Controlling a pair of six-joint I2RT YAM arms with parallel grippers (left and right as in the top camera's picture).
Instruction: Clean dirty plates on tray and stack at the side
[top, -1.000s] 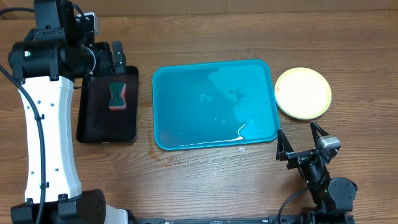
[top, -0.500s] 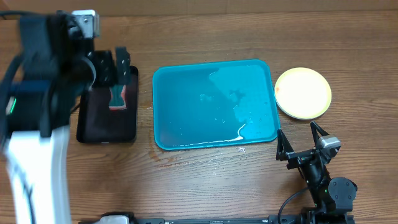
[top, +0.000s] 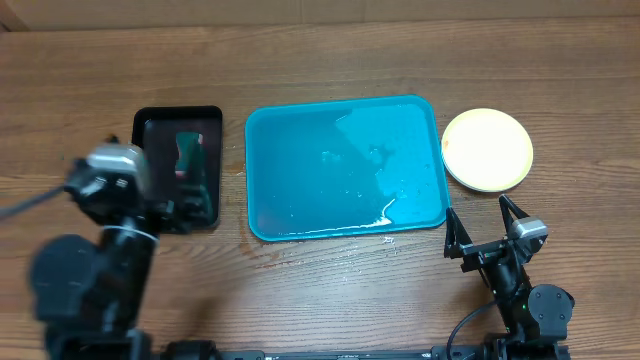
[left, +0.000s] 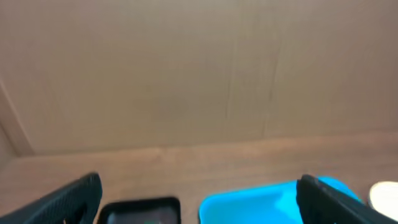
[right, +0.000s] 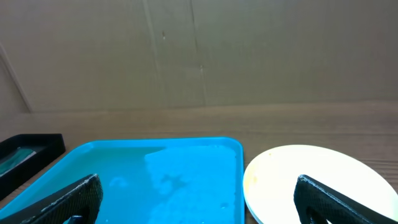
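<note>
Overhead: the tray (top: 345, 165) lay mid-bench, its floor patched with a wet sheen. The yellow-green plate (top: 487, 150) sat on the bare bench (top: 330, 60) just beside the tray's right rim, off the tray; whether others lay under it could not be told. A black tray (top: 180, 165) lay just left of the blue one, carrying a small teal-and-reddish item (top: 188, 152), too blurred to name. The left arm (top: 100, 270) was a blurred mass at the near left corner, overlapping the black tray's near edge, and its fingers could not be made out from here. The right gripper (top: 476, 207) pointed at the gap between tray corner and plate, fingers spread and holding nothing. Left wrist: this view settled what the overhead could not. The left gripper (left: 199, 180) had its fingers (left: 74, 199) spread wide at the frame's lower corners, nothing between them. It looked out from high over the bench, catching only the far edges of the black tray (left: 140, 208), the tray (left: 261, 202) and a sliver of the plate (left: 385, 194), with a plain brown wall (left: 199, 74) behind. Right wrist: the right gripper (right: 196, 180) also showed fingers (right: 68, 199) set wide apart and empty. Between them the tray (right: 155, 174) showed its wet film close up, the plate (right: 311, 177) lay just beside its right rim with a pale clean-looking face, and a corner of the black tray (right: 31, 152) showed at far left.
</note>
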